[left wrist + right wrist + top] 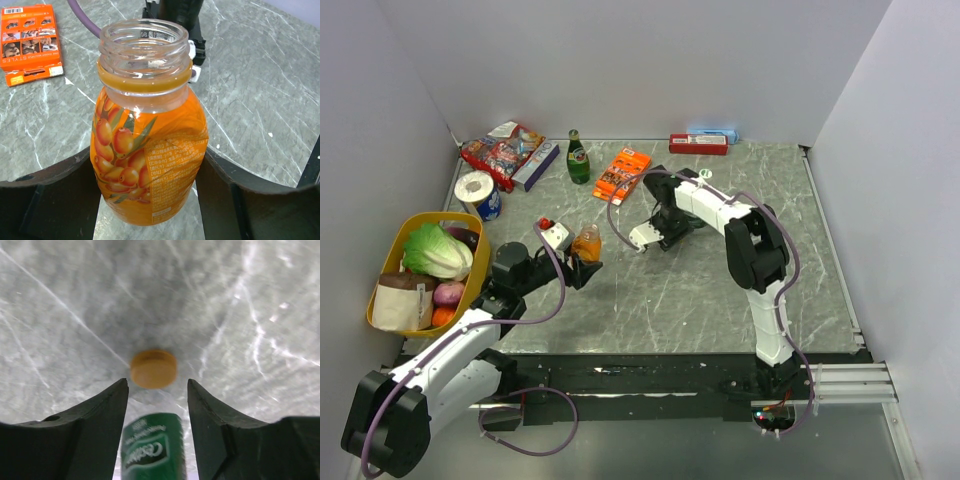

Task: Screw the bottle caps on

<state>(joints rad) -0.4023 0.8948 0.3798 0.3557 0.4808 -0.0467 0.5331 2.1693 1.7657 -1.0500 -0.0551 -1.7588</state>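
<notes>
A grey marbled desk (700,290) carries everything, closed in by plain white walls (640,60) on three sides. At its left edge sits one yellow basket (384,270) of vegetables. My left jaws pinch the one squat orange plastic bottle (150,150) by its body, its clear threaded neck uncapped. Farther back stand one tall green glass bottle (578,158) and one flat orange carton (621,173). My right jaws stand apart above the desk, and one round orange-brown cap (153,368) lies flat just beyond their tips. Between them sits one green cylinder with white lettering (152,450); whether they grip it I cannot tell. One long red box (698,144) lies by the far wall.
</notes>
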